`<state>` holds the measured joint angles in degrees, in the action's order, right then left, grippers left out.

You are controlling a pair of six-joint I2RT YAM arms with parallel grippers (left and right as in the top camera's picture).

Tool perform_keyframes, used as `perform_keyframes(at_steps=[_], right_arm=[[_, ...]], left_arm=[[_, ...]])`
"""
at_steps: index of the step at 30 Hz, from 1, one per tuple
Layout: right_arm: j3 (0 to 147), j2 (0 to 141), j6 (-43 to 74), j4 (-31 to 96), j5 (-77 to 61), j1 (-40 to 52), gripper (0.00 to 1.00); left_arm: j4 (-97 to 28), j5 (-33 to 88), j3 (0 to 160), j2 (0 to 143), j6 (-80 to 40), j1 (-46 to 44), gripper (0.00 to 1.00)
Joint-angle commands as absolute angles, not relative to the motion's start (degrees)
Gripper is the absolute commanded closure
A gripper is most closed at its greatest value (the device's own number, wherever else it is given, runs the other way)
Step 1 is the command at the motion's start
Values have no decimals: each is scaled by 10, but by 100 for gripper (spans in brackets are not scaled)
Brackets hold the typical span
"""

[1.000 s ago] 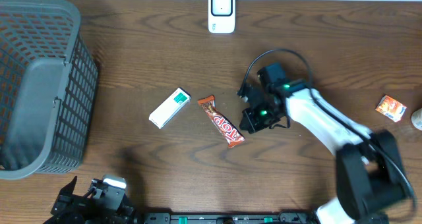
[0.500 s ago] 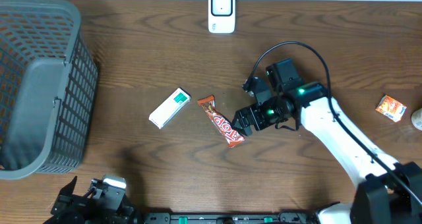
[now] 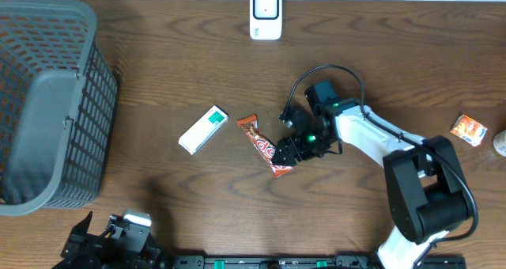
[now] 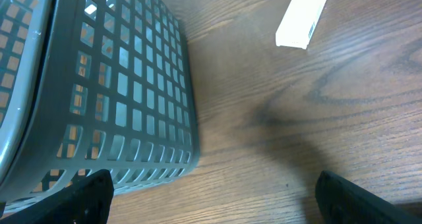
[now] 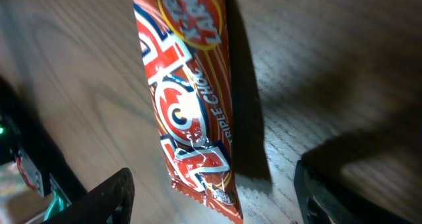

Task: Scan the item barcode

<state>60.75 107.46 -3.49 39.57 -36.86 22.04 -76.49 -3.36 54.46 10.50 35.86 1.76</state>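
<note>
A red and orange chocolate bar (image 3: 267, 146) lies flat on the wooden table, left of my right gripper (image 3: 286, 153). In the right wrist view the bar (image 5: 191, 105) runs up the frame, and its lower crimped end sits between the two fingers of my right gripper (image 5: 214, 194). The jaws stand open and wide apart, touching nothing. A white scanner (image 3: 266, 13) stands at the table's far edge. My left gripper (image 4: 211, 197) hovers open over bare wood near the front left, with nothing between its fingers.
A large grey mesh basket (image 3: 47, 103) fills the left side and shows close by in the left wrist view (image 4: 99, 85). A white and green box (image 3: 203, 129) lies left of the bar. A small orange packet (image 3: 469, 130) lies at the far right.
My right gripper has gone from shut to open and moved left and down, so that it now straddles the bar's lower end. The bar and the left arm have not moved.
</note>
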Motion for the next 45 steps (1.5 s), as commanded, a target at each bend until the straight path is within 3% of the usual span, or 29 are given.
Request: perform_keyframes(at_steps=[1,6,12,14,17,18,23,29,35,45], right_arm=[[605,1092,-63,395,-413,226,27],[593,1108,-63,375,-416,226,27],[582,1126,-63,359,-423,226,43],[582,1136,-63,354,-423,226,56],[581,1148,-63,343,-424,226,92],[581,1152,-63,340,-423,226,99],[586,1148,-51,337,-423,226,99],[625,1098,-50,420,-384,218,99],[633,981,38,496,-127,249,99],[633,874,163,578,113,340,98]], left_arm=[[-765,-36,546,104,360,15,2],[-765,-36,546,104,360,15,2],[-765,-36,546,104,360,15,2],[-765,-36,546,104,360,15,2],[-765,-36,546,104,360,15,2],[-765,-36,546,104,360,15,2],[-765,-36,546,104,360,15,2],[-765,-36,546,104,360,15,2],[-765,-36,546,104,360,15,2],[-765,-36,546,104,360,15,2]])
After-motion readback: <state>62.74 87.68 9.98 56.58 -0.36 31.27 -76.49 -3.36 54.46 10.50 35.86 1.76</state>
